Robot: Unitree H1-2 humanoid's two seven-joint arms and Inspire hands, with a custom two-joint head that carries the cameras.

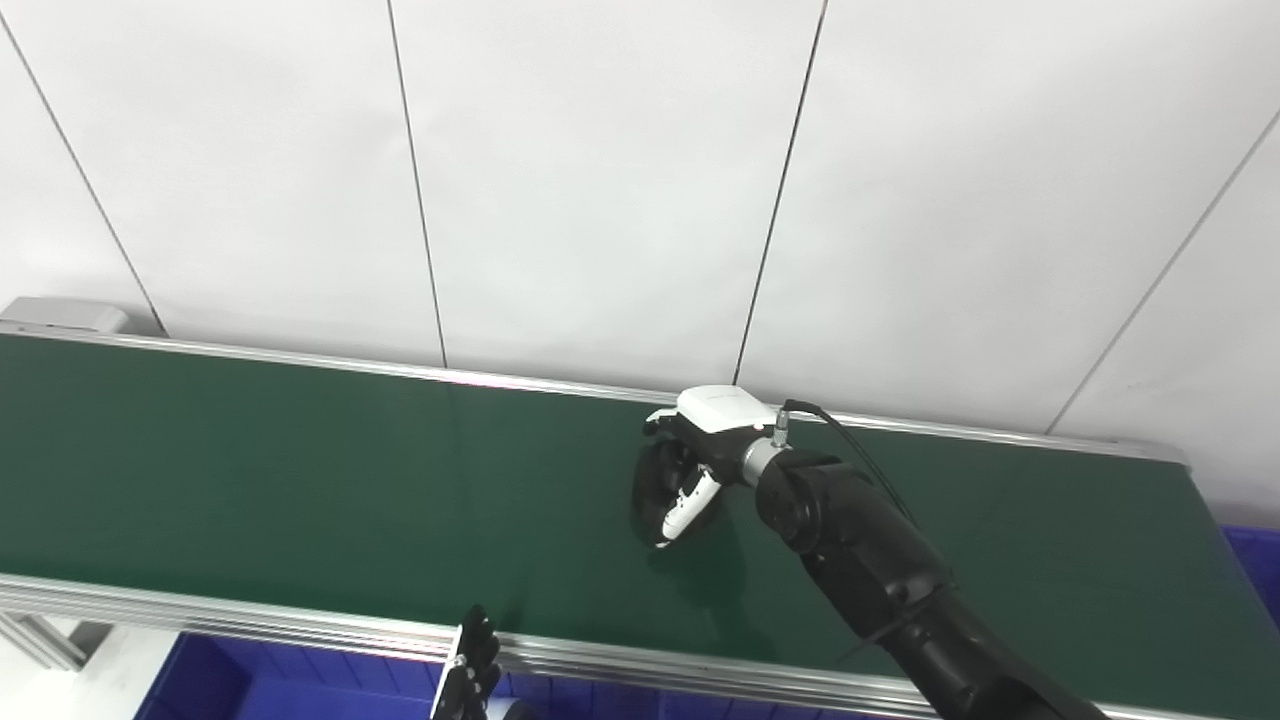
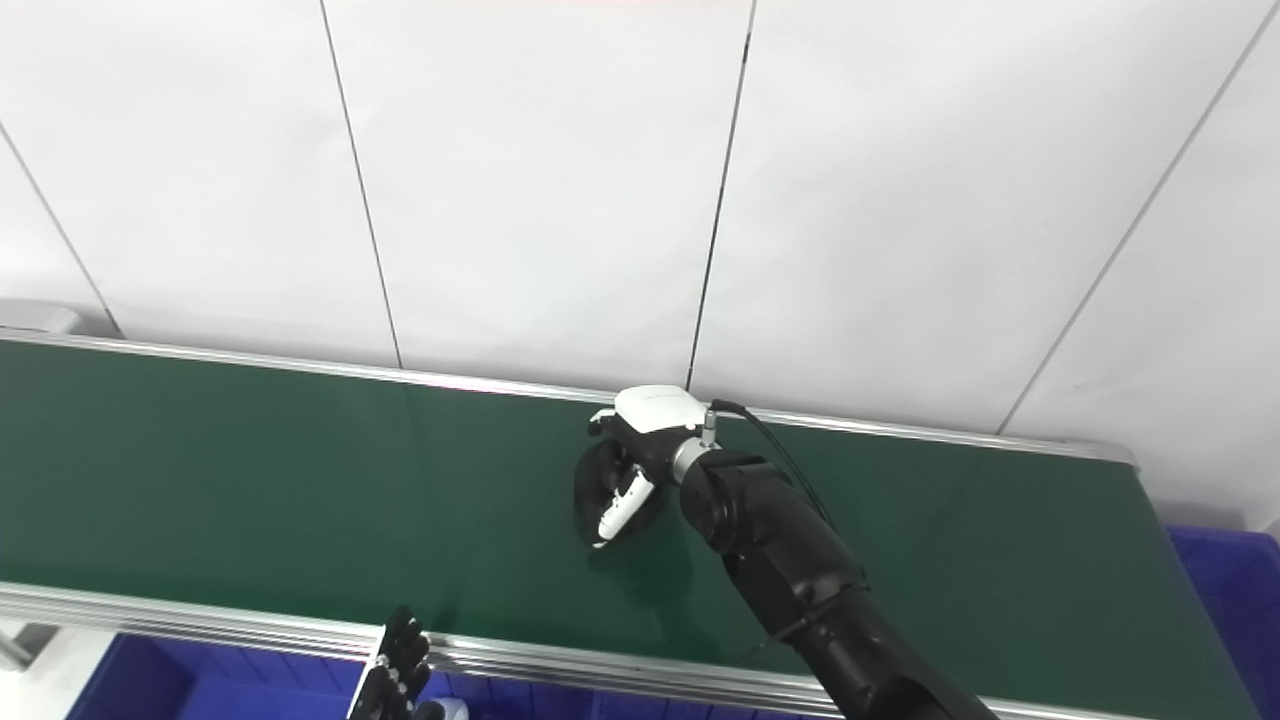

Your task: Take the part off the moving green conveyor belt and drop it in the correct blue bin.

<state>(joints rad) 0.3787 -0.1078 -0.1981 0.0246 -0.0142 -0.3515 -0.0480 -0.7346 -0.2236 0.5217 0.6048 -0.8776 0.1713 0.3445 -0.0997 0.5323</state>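
The right arm (image 1: 880,570) reaches from the lower right across the green conveyor belt (image 1: 300,470), its black forearm angled up and to the left. At its end the right hand (image 1: 685,480) is turned down over the belt near the far rail, with a white cover plate on the back of the wrist and a black cable running from a metal connector beside it. The fingers (image 1: 650,485) are curled downward and drawn close together, and the white-tipped thumb (image 1: 688,510) points down toward the belt next to them. A dark rounded shape sits within the curl, but whether that is the part or only the hand's own fingers and shadow cannot be told; the part cannot be made out anywhere else on the belt.

The left hand (image 1: 470,670) shows only at the bottom edge, its dark fingertips standing upright and side by side just in front of the belt's near aluminium rail (image 1: 250,620). It holds nothing visible; how far the fingers are apart cannot be judged.

Below the near rail lies a blue bin (image 1: 220,680), and another blue bin (image 1: 1255,560) peeks out past the belt's right end. Behind the belt stands a white panelled wall (image 1: 600,180).

No readable writing shows; faint marks on the white wrist cover are too small to read.
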